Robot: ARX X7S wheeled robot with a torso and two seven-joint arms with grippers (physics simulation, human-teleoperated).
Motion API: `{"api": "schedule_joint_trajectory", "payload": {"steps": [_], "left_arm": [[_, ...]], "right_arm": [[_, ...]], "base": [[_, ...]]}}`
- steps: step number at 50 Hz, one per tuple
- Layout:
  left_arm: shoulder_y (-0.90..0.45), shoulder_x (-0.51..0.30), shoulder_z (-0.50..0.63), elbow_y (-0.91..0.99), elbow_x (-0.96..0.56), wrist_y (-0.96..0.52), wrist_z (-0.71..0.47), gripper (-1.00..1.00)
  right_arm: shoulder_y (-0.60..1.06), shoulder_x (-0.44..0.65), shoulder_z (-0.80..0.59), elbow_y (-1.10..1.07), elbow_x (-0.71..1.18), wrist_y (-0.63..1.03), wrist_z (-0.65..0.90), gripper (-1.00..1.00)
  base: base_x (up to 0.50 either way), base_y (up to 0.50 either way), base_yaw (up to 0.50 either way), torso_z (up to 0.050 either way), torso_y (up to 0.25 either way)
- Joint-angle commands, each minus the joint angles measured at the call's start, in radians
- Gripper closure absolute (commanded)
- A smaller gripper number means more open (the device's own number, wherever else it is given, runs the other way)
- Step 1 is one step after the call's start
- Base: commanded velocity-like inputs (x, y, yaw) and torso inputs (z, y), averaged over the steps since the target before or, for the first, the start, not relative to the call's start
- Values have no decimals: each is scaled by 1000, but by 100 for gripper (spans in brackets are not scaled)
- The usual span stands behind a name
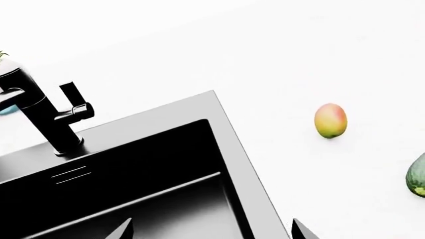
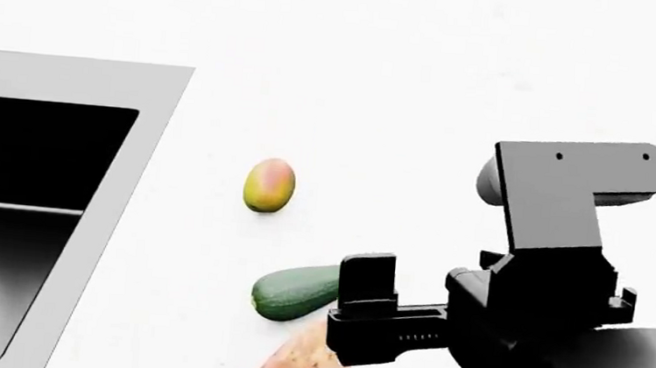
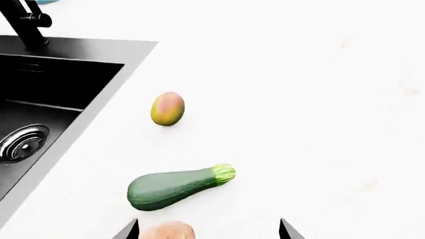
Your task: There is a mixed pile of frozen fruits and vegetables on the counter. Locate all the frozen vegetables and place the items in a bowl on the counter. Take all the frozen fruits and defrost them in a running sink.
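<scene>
Right tool (image 3: 207, 230) wide over smooth tapered sweet potato (image 3: 166, 231), beside glossy zucchini (image 3: 178, 187).

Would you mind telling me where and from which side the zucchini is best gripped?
Probably from above, across the thick dark middle of the zucchini. It lies flat on the counter, free along both long sides; the stem end looks narrower and likelier to slip.

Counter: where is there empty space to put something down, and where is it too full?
The counter is bare on the far side of the mango, away from the sink, and there is a smaller bare strip between mango and zucchini. It is crowded where the zucchini and sweet potato lie close together under the right gripper.
</scene>
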Motion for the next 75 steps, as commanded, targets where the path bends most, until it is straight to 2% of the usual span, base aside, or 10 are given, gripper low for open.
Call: {"api": "schedule_joint_trajectory", "payload": {"steps": [1,14,17,18,20,29,31,45,47,75], "left_arm": [[-1,9,-14,-6,-40,15,-25,-100],[57,11,-30,10,-49,53,-28,-100],[104,-42,-95,22,-81,62,7,-100],[89,-13,-63,18,-61,66,-9,-100],[120,-35,-107,24,-95,68,-3,-100],[84,15,-43,12,-71,76,-36,-100],[126,-24,-96,24,-101,80,-12,-100],[101,19,-35,17,-77,93,-42,-100],[138,-18,-78,27,-94,100,-15,-100],[138,1,-36,14,-77,127,-24,-100]], "right_arm": [[-50,-94,-60,67,114,-132,94,-100],[-103,-149,-79,107,108,-208,108,-100],[-108,-161,-85,115,91,-211,97,-100],[-114,-167,-86,120,89,-216,93,-100],[-133,-178,-83,130,64,-230,84,-100],[-164,-193,-81,149,34,-267,77,-100],[-166,-193,-77,159,24,-277,77,-100],[-218,-214,-101,181,-28,-280,19,-100],[-220,-220,-106,186,-29,-281,14,-100],[-221,-258,-143,256,-61,-301,-37,-100]], "base": [[0,0,0,0,0],[0,0,0,0,0],[0,0,0,0,0],[0,0,0,0,0],[0,0,0,0,0],[0,0,0,0,0],[0,0,0,0,0],[0,0,0,0,0],[0,0,0,0,0],[0,0,0,0,0]]}}
